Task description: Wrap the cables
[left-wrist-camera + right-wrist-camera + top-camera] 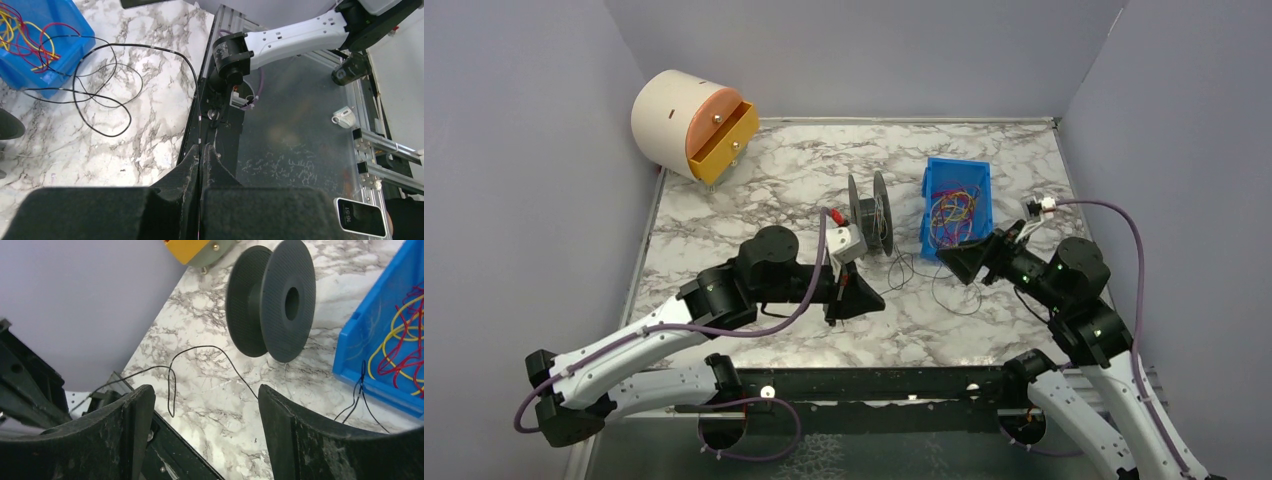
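Note:
A long black cable lies in loose loops on the marble table. One end of it runs up between the fingers of my left gripper, which is shut on it near the table's front edge. Red, yellow and orange cables lie tangled in the blue bin. My right gripper stands open above the marble with nothing between its fingers, and the black cable curves past in front of them. In the top view my right gripper sits just below the bin.
A black double-disc spool stands upright mid-table, left of the bin. A white round drawer unit with an open yellow drawer sits at the back left. Grey walls close off the left, back and right. A black rail runs along the front.

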{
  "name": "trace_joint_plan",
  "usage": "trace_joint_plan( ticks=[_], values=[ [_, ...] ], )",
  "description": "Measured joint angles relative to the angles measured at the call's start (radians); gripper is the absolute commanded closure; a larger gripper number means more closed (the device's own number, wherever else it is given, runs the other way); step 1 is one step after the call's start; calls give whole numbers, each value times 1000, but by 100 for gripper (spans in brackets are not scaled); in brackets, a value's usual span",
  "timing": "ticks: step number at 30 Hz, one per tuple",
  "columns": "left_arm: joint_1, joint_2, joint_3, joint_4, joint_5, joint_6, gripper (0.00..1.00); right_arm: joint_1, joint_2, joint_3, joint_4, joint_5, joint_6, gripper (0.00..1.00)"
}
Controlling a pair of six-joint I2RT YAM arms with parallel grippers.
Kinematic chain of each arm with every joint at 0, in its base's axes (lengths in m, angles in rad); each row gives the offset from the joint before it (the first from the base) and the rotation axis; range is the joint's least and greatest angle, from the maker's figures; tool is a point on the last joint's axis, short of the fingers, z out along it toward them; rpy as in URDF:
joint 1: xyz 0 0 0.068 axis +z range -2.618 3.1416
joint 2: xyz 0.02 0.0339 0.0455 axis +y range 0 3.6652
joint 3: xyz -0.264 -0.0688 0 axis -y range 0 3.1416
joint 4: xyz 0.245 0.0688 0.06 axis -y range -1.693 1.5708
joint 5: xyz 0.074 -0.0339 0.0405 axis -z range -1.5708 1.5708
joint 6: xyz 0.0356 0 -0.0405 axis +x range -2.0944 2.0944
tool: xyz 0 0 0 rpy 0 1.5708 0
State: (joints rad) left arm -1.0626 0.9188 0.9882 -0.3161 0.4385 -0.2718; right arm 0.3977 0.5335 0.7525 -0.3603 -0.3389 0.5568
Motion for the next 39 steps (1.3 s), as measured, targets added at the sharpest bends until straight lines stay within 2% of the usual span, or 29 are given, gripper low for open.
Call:
trace_joint_plan(
  ticks=[6, 11, 16, 29, 33, 39],
  values=[
    [0, -39, 40, -31, -4, 0, 100, 0, -71, -19, 55, -147, -82, 22],
    [0, -40, 69, -51, -2, 0, 100, 0, -71, -86, 201, -359, -127, 23],
    [0, -33, 72, -78, 0, -5, 100, 0, -36, -103, 330, -508, -180, 26],
    [0, -14, 84, -94, 31, -17, 100, 0, 104, -67, 627, -692, -294, 25],
    [0, -14, 84, -113, 38, -15, 100, 6, 145, -67, 705, -793, -333, 21],
    [0, -6, 84, -142, 46, -8, 100, 50, 192, -48, 784, -911, -402, 22]
  ],
)
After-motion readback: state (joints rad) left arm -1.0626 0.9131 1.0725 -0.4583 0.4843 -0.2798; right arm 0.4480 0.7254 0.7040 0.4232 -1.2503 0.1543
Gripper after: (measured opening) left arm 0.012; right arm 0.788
